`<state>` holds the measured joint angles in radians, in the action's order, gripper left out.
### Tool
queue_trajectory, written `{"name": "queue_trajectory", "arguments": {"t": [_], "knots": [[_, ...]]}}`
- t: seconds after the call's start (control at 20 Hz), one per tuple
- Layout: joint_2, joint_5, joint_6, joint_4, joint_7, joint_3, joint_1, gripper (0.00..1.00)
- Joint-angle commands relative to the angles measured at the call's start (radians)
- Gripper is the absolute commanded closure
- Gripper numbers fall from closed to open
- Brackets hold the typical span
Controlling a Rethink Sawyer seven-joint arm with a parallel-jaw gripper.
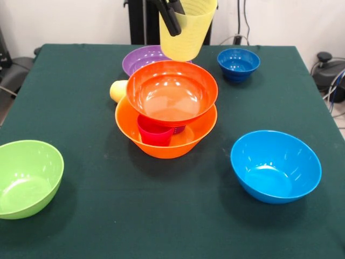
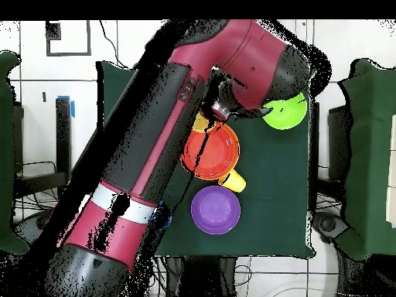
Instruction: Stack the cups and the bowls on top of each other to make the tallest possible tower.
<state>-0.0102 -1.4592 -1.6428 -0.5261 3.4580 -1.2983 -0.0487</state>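
Observation:
My gripper [image 1: 173,22] is at the top of the front view, shut on the rim of the ribbed pale yellow cup [image 1: 186,32], which hangs tilted above the tower. The tower is the large orange-yellow bowl [image 1: 166,143] holding the red-pink cup [image 1: 155,133] and the purple cup [image 1: 179,129]. The red-orange bowl [image 1: 172,93] rests upright on them. The orange-yellow cup [image 1: 118,90] lies on its side at the tower's left. In the overhead view the gripper shows by the arm's wrist. The red-orange bowl [image 2: 210,151] and orange-yellow cup [image 2: 233,181] show there.
The purple bowl [image 1: 141,57] stands behind the tower, and it shows in the overhead view [image 2: 216,209]. The small dark blue bowl [image 1: 238,63] is at the far right, the light blue bowl [image 1: 276,166] at the near right, and the lime green bowl [image 1: 27,178] at the near left.

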Motion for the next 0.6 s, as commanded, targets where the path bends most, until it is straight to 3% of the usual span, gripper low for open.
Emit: {"name": "queue_trajectory", "arguments": {"t": [0.05,0.6], "knots": [[-0.029,0.042,0.191,-0.045,-0.148,0.107,-0.028,1.0],[-0.054,0.068,0.276,-0.094,-0.203,0.158,-0.045,1.0]]}}
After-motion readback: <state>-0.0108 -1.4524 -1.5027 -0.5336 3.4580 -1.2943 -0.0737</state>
